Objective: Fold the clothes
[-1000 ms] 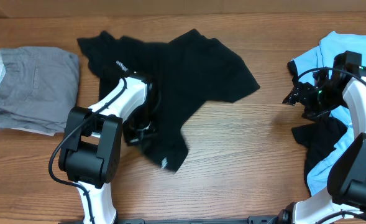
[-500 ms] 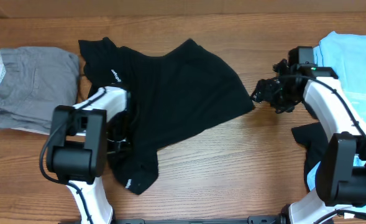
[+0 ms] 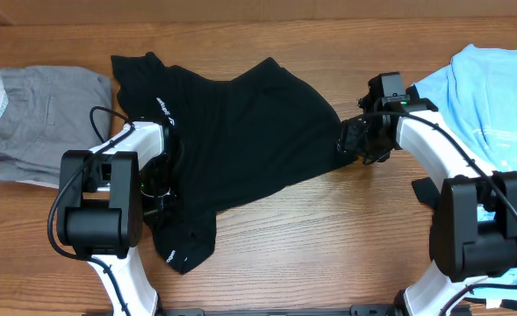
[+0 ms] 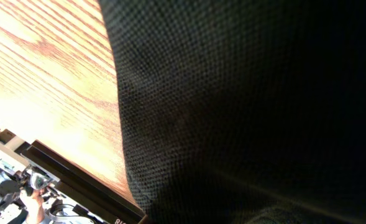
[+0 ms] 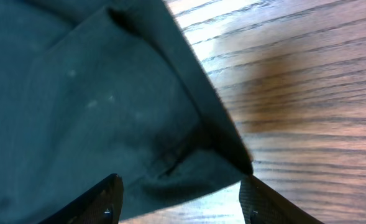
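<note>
The wooden tabletop fills my overhead view. The biggest thing on it is the black tee, spread loosely across the middle and left. Its top edge is near the far side, and a narrow tail of cloth trails down toward the near left. At the far right a light blue tee lies rumpled, well apart from the black one. At the far left sits a folded grey pile, just beside the black tee's shoulder.

The left arm reaches in at the tee's lower left edge. The left fingers are closed together on the black tee, with cloth bunched around them (the left wrist camera gives me almost nothing but black weave, plus a strip of wood grain). The right arm comes in from the other side. The right fingers stand apart, straddling the tee's right corner, which lies flat on the wood between them.

Small white lettering shows near the tee's upper left.
</note>
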Tool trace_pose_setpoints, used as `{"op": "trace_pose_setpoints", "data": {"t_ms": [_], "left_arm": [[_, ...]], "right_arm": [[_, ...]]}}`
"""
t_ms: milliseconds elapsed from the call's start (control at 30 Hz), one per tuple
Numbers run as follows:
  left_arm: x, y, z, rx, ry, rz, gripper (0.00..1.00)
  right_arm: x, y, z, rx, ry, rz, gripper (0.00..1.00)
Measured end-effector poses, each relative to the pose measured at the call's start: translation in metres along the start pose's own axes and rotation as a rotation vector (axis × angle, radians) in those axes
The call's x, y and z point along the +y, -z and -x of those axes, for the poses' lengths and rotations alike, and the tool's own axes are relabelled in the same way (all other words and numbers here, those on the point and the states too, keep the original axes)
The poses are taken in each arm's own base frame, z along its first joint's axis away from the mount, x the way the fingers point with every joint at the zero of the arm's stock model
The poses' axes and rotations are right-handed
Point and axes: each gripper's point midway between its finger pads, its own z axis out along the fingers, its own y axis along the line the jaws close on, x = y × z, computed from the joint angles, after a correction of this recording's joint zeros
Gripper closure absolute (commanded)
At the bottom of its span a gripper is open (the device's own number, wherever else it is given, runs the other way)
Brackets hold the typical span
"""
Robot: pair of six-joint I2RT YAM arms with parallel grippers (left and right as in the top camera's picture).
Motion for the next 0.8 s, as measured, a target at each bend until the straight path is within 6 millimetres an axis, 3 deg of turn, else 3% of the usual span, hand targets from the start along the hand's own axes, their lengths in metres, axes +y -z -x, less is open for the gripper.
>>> {"op": "trace_pose_setpoints", "data": {"t_ms": [267, 500, 667, 800], "left_arm": [[-0.001, 0.000, -0.001, 0.001, -0.002, -0.002, 0.96], [-0.001, 0.000, -0.001, 0.003, -0.002, -0.005, 0.96], [-0.001, 0.000, -0.001, 0.003, -0.004, -0.005, 0.96], [-0.002, 0.000, -0.001, 0.002, -0.005, -0.006, 0.96]], "right_arm": [[-0.012, -0.028, -0.003, 0.040, -0.061, -0.045, 0.43], [-0.011, -0.027, 0.000, 0.033, -0.065, -0.040, 0.41], [-0.019, -0.021, -0.012, 0.091, -0.095, -0.096, 0.39], [-0.020, -0.009, -0.004, 0.075, -0.107, -0.127, 0.39]]}}
